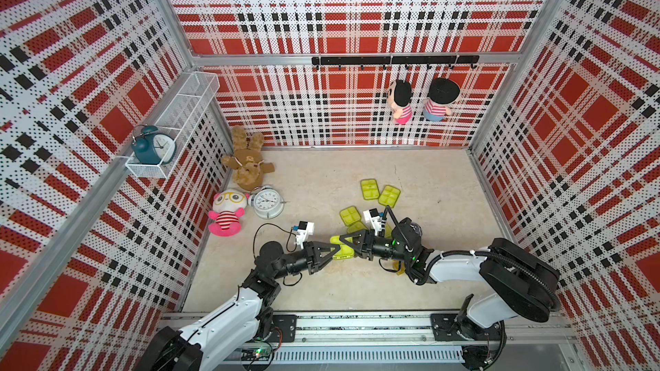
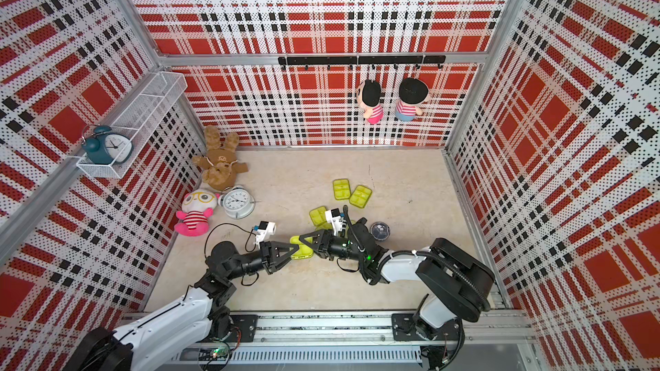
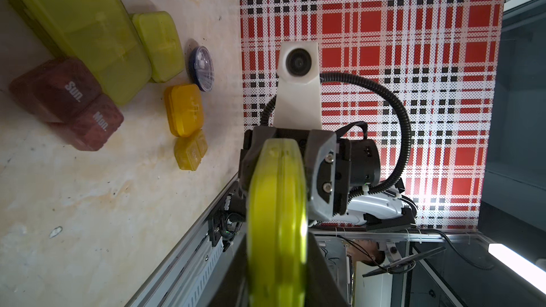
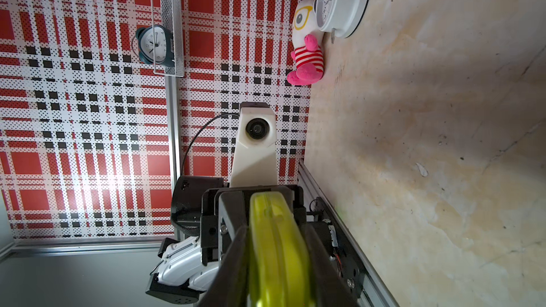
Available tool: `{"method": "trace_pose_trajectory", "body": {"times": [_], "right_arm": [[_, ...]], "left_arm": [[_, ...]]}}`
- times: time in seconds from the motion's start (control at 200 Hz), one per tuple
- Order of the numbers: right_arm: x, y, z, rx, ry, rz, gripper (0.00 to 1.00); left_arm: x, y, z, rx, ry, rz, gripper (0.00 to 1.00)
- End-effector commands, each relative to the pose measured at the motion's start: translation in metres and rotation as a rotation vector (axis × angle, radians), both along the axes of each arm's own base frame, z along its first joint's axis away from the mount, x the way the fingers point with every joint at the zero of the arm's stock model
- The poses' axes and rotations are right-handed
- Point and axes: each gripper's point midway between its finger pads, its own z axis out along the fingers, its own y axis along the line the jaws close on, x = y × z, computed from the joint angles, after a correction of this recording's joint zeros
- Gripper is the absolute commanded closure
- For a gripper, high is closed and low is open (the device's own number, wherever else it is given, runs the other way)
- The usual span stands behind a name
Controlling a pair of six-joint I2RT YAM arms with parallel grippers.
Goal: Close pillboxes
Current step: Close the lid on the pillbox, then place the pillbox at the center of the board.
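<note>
One lime pillbox (image 1: 345, 253) hangs flat above the table, and both arms reach it from opposite ends. My left gripper (image 1: 334, 250) is shut on it, seen close in the left wrist view (image 3: 276, 290). My right gripper (image 1: 343, 240) has its fingers closing on both faces of the same pillbox (image 4: 274, 246). Its lid looks shut against the tray. More lime pillboxes (image 1: 369, 189) (image 1: 389, 196) (image 1: 350, 215) lie behind the arms. The left wrist view also shows a brown pillbox (image 3: 68, 101), an orange pillbox (image 3: 184, 110), a small amber pillbox (image 3: 190, 150) and a round navy pillbox (image 3: 202, 67).
A white alarm clock (image 1: 267, 202), a pink plush (image 1: 226, 214) and a brown plush (image 1: 246, 164) lie at the left wall. A metal rail (image 1: 357, 322) runs along the front edge. Plaid walls close in three sides. Two dolls (image 1: 401, 101) hang at the back.
</note>
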Motion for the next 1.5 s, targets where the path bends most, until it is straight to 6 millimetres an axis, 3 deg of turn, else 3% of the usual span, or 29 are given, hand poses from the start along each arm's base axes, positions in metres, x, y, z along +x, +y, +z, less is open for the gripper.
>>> {"method": "trace_pose_trajectory", "body": {"times": [0.0, 0.065, 0.16, 0.321, 0.366, 0.486, 0.566, 0.636, 0.696, 0.767, 0.837, 0.932, 1.087, 1.273, 1.388, 1.493], "right_arm": [[-0.002, -0.003, 0.005, -0.002, -0.028, -0.004, 0.73], [-0.001, -0.003, 0.003, -0.011, -0.025, -0.011, 0.73], [0.002, -0.003, 0.000, -0.022, -0.023, -0.024, 0.74], [0.008, -0.002, -0.008, -0.050, -0.015, -0.045, 0.76], [0.010, -0.001, -0.011, -0.062, -0.018, -0.053, 0.76], [0.017, 0.002, -0.019, -0.091, -0.002, -0.062, 0.76], [0.023, 0.004, -0.031, -0.146, 0.022, -0.067, 0.76], [0.030, 0.010, -0.047, -0.264, 0.032, -0.051, 0.76], [0.036, 0.018, -0.058, -0.361, 0.023, -0.026, 0.75], [0.046, 0.031, -0.073, -0.476, 0.016, 0.023, 0.76], [0.058, 0.047, -0.081, -0.508, 0.017, 0.062, 0.76], [0.081, 0.067, -0.087, -0.509, 0.023, 0.083, 0.76], [0.124, 0.081, -0.101, -0.530, 0.046, 0.075, 0.76], [0.164, 0.080, -0.116, -0.572, 0.058, 0.065, 0.75], [0.167, 0.070, -0.129, -0.600, 0.088, 0.066, 0.72], [0.161, 0.062, -0.129, -0.607, 0.087, 0.072, 0.66]], "left_arm": [[0.008, 0.003, 0.005, 0.007, -0.028, 0.022, 0.78], [0.009, 0.005, 0.001, 0.011, -0.017, 0.024, 0.62], [0.012, 0.010, -0.004, 0.015, 0.004, 0.038, 0.49], [0.017, 0.020, -0.010, 0.032, 0.022, 0.062, 0.19], [0.017, 0.019, -0.015, 0.055, 0.034, 0.056, 0.00], [0.022, 0.023, -0.032, 0.164, 0.052, 0.075, 0.02], [0.034, 0.050, -0.064, 0.445, 0.120, 0.172, 0.02], [0.047, 0.084, -0.062, 0.711, 0.095, 0.281, 0.02], [0.056, 0.102, -0.044, 0.822, 0.054, 0.353, 0.02], [0.062, 0.106, -0.019, 0.830, -0.005, 0.388, 0.02], [0.061, 0.105, -0.006, 0.811, -0.025, 0.391, 0.02], [0.054, 0.103, -0.003, 0.785, -0.012, 0.387, 0.02], [0.043, 0.103, 0.002, 0.714, 0.004, 0.419, 0.02], [0.032, 0.102, -0.007, 0.696, 0.039, 0.403, 0.02], [0.029, 0.101, -0.013, 0.678, 0.062, 0.401, 0.02], [0.031, 0.098, -0.017, 0.649, 0.069, 0.403, 0.02]]}}
